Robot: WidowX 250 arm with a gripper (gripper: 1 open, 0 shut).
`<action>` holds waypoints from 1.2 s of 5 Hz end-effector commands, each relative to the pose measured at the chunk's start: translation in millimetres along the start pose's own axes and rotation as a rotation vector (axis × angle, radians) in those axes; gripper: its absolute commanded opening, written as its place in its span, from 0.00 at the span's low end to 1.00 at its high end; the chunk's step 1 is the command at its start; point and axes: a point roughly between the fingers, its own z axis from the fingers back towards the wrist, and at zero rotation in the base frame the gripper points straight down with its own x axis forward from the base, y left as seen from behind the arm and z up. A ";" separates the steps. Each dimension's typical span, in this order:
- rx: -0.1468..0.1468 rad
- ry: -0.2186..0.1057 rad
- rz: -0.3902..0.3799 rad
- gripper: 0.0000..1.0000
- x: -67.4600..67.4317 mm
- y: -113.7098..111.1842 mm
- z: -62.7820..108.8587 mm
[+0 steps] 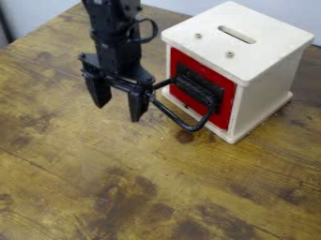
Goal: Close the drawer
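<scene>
The gripper (116,98) hangs over the tabletop (88,178) with its two black fingers (98,92) pointing down and spread apart, nothing held between them. It sits to the left of the cube (257,61), a cream-white wooden box with a slot in its top face and a few small screw heads beside it. The drawer (198,88) sits in the cube's front opening: a red frame with a black front panel, its face roughly level with the cube's front as far as this view shows, though how far it is pushed in cannot be told for certain. A large black loop handle (175,111) sticks out from the panel toward the left and down, its outer end resting low near the tabletop. The gripper's nearer finger stands just beside the left end of that loop, and whether it touches the handle cannot be told from this angle. The arm (113,28) rises from the gripper toward the top edge of the view. The tabletop is worn brown wood with dark, blotchy stains, and a small dark knot shows just below the handle loop.
</scene>
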 end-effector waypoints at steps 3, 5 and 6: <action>0.021 -0.099 0.021 1.00 7.5 9.0 49.0; -0.004 -0.093 -0.133 1.00 17.2 -14.5 26.2; -0.013 -0.080 -0.188 1.00 14.2 -25.7 20.5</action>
